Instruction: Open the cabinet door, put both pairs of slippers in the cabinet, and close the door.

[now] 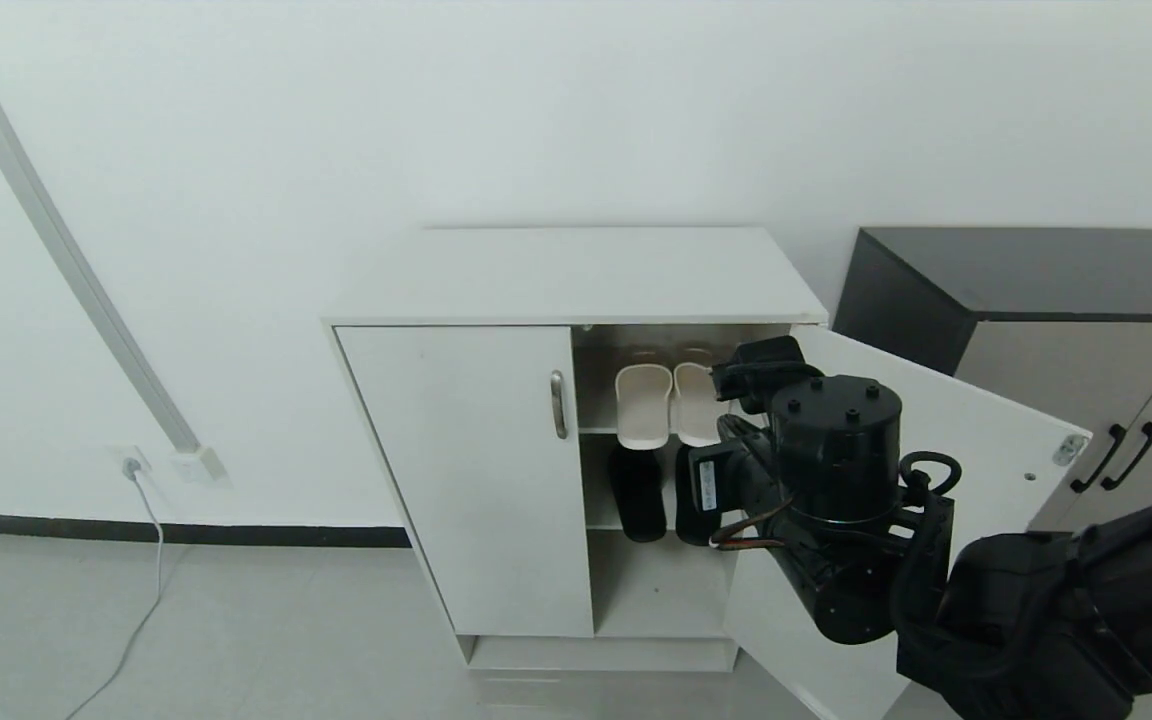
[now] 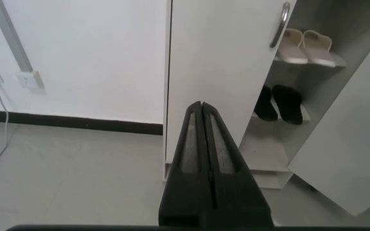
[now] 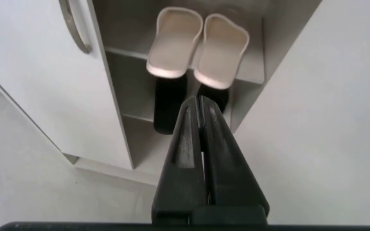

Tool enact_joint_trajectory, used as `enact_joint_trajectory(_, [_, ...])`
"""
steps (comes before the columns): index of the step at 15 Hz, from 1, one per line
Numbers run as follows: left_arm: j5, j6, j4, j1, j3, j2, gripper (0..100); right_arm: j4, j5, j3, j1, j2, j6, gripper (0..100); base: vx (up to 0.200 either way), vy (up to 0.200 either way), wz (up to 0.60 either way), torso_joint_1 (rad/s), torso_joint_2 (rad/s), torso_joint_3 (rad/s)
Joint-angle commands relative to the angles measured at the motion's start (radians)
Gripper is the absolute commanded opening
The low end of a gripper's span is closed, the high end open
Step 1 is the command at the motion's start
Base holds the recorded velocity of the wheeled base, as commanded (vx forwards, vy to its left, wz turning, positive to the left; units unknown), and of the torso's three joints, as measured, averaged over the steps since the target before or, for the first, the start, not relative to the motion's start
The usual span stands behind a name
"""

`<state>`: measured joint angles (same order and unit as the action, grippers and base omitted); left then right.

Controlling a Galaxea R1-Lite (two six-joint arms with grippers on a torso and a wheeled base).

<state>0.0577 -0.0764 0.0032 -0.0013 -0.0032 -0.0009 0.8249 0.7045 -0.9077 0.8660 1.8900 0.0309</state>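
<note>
Looking at a white cabinet (image 1: pixel 576 275) against the wall, with the right door (image 1: pixel 936 430) swung wide and the left door (image 1: pixel 456 470) shut. Got both pairs inside already: white slippers (image 1: pixel 661 405) side by side on the upper shelf, black slippers (image 1: pixel 636 495) on the shelf right below, ends poking out over the shelf edges. Seeing the right arm (image 1: pixel 836 470) stretched forward in front of the open half, between the shelves and the open door. Right gripper (image 3: pixel 201 109) with fingers pressed flat together, pinching nothing, pointing in toward the black pair. Same deal with the left gripper (image 2: pixel 202 109): closed on air, held off to the cabinet's left, well apart from it, aimed at the shut door. Also spotting a dark cabinet (image 1: pixel 1036 270) just to the right.
</note>
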Motion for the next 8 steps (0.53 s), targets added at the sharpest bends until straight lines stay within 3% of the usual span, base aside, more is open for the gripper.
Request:
enact_joint_trajectory(1, [0.001, 0.0, 0.0, 0.001, 0.0, 0.001, 0, 0.0, 0.0, 0.001, 0.001, 0.0, 0.0, 0, 0.0, 0.0, 0.0, 0.198, -0.53, -0.315])
enact_joint_trajectory(8, [0.001, 0.0, 0.0, 0.0, 0.0, 0.001, 0, 0.005, 0.0, 0.01, 0.001, -0.002, 0.0, 0, 0.0, 0.0, 0.0, 0.236, -0.55, -0.319])
